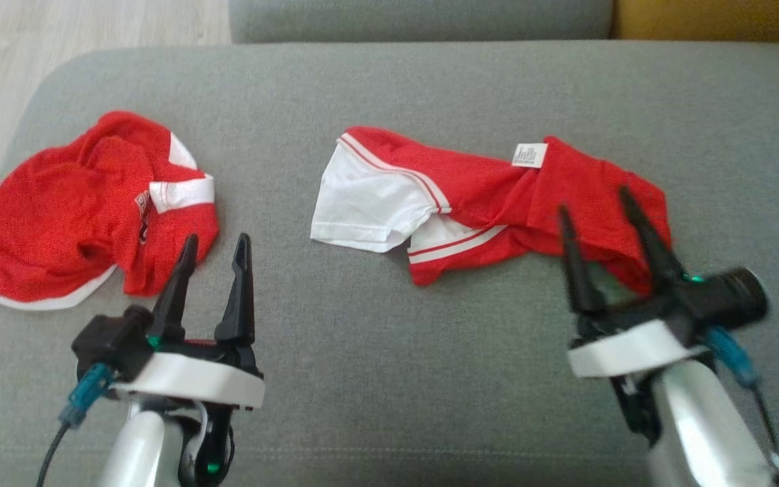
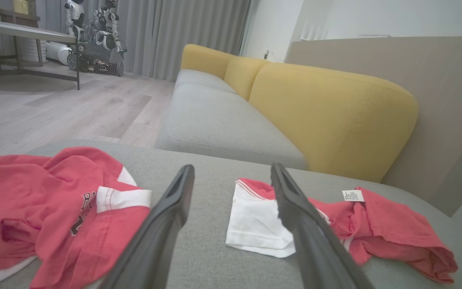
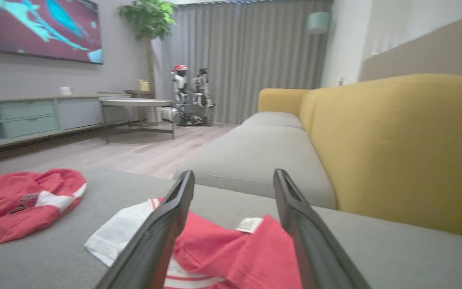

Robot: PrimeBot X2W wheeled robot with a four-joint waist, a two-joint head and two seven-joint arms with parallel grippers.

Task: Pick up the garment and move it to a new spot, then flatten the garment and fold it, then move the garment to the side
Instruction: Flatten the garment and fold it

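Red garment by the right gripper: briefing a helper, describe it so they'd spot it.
On the grey fabric sofa seat, right of the bunched red shirt, lies the stretched-out red-and-white garment by the right gripper. Only it shows a white label.

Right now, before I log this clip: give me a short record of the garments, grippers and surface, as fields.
surface: grey sofa cushion
left garment: red, white trim, crumpled
right garment: red and white, stretched out, label showing
left gripper: open, empty, at the left garment's near right edge
right gripper: open, empty, over the right garment's right end; contact unclear
stage: neither garment lifted
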